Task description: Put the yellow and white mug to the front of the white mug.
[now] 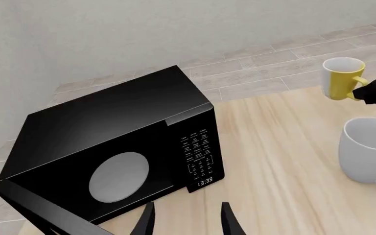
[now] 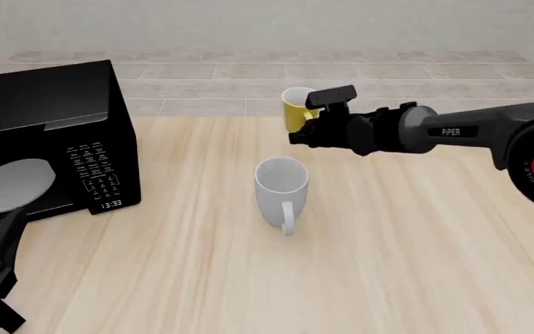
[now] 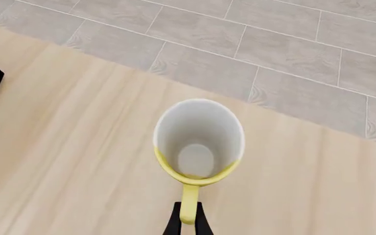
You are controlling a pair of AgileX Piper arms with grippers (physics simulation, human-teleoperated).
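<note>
The yellow and white mug hangs upright above the far part of the table, behind the white mug. My right gripper is shut on its yellow handle. In the right wrist view the fingertips pinch that handle below the yellow and white mug, whose white inside shows. The white mug stands mid-table with its handle toward the front. The left wrist view shows the yellow and white mug and the white mug far off. My left gripper is open and empty at the front left.
A black microwave stands at the table's left, its door toward the front, close to my left gripper; it fills much of the left wrist view. Tiled floor lies beyond the table's far edge.
</note>
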